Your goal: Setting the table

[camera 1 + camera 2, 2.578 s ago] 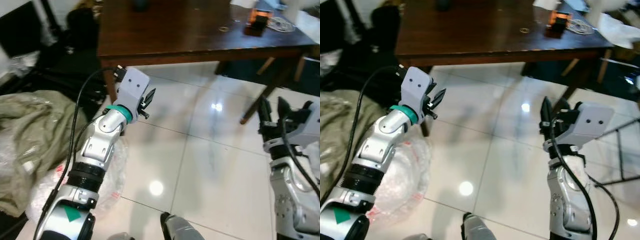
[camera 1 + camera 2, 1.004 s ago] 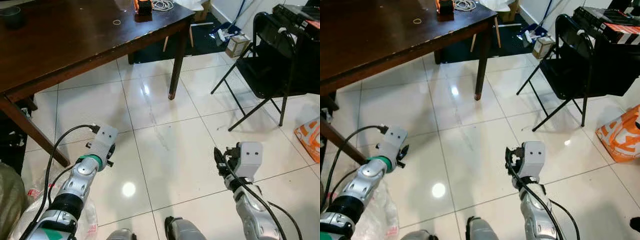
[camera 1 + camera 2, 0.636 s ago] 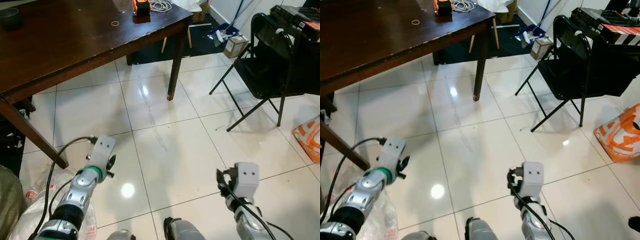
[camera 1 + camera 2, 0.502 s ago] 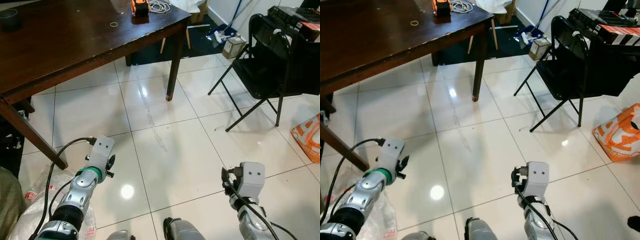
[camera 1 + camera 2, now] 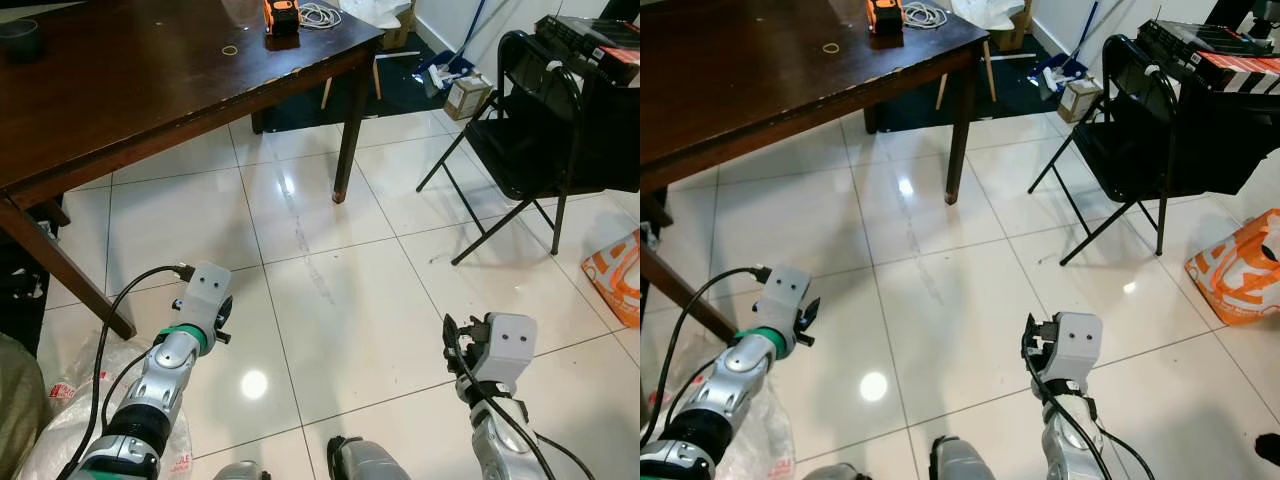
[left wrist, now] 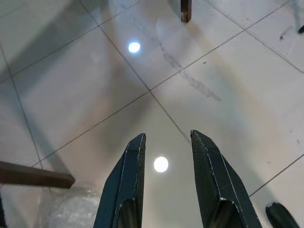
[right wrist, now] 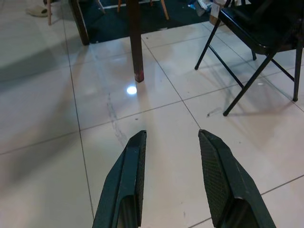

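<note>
A dark wooden table [image 5: 150, 90] stands at the upper left. On it are an orange and black object [image 5: 279, 14], a coil of white cable [image 5: 318, 12], a small ring [image 5: 230, 49] and a dark cup [image 5: 20, 35]. My left gripper [image 5: 222, 322] hangs low over the white tiles near the table's front leg [image 5: 60, 265]. It is open with nothing between its fingers [image 6: 135, 166]. My right gripper [image 5: 452, 338] is low over the floor on the right. It is also open and empty, as its fingers [image 7: 211, 161] show.
A black folding chair [image 5: 520, 130] stands at the right with a black case [image 5: 1220, 50] beside it. An orange bag [image 5: 615, 275] lies at the far right. A cardboard box [image 5: 465, 92] sits behind the chair. Crumpled plastic [image 5: 60, 420] lies at the lower left. A table leg [image 5: 345, 140] stands ahead.
Since the earliest frames the whole view has swung right and away from the table, and both arms hang lower. Over the last half second almost nothing has shifted.
</note>
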Available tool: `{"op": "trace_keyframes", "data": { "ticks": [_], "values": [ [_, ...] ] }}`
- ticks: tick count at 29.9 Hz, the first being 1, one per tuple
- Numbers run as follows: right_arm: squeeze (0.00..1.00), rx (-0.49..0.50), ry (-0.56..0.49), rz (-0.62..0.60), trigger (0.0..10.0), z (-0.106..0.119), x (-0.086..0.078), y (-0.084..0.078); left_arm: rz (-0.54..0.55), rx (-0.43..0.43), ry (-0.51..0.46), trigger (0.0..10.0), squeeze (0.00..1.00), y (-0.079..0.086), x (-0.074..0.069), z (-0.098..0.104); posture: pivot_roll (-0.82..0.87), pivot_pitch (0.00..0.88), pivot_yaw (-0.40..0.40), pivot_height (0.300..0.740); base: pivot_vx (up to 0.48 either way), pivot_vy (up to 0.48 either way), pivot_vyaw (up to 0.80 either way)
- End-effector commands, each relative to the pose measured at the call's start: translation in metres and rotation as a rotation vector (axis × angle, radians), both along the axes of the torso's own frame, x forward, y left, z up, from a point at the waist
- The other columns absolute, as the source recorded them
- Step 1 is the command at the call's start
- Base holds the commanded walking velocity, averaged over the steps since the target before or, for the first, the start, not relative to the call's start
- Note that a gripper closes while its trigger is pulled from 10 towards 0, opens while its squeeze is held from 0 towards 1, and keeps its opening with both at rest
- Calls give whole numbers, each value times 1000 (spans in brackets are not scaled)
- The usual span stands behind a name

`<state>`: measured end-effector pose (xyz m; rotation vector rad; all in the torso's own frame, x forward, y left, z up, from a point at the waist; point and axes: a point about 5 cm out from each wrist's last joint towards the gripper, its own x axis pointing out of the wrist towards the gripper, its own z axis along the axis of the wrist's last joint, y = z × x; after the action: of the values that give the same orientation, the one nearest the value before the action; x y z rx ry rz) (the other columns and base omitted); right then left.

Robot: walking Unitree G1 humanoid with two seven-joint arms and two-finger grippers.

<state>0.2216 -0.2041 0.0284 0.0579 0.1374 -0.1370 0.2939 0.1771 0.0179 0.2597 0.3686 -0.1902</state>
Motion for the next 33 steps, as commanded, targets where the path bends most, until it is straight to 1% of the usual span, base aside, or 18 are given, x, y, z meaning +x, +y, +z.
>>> {"op": "trace_keyframes", "data": {
  "ticks": [1, 6, 23, 33],
  "values": [
    [0, 15, 5, -15, 10000, -3, -3, 0, -29, -11, 12, 10000, 0, -4, -2, -3, -46, 14, 21, 740, 0, 0, 0],
    [0, 17, 0, -18, 10000, -3, -4, 0, -57, -19, 15, 10000, 0, -7, -1, -2, -42, 13, 28, 740, 0, 0, 0],
    [0, 10, 2, -22, 10000, -5, -4, 0, -76, -7, -2, 10000, 0, -9, 0, -1, -38, 10, 28, 740, 0, 0, 0],
    [0, -8, -33, -19, 10000, 5, 1, -2, -82, -15, -14, 10000, 0, -12, 3, 2, -47, 10, 30, 740, 297, 0, 0]
  ]
}}
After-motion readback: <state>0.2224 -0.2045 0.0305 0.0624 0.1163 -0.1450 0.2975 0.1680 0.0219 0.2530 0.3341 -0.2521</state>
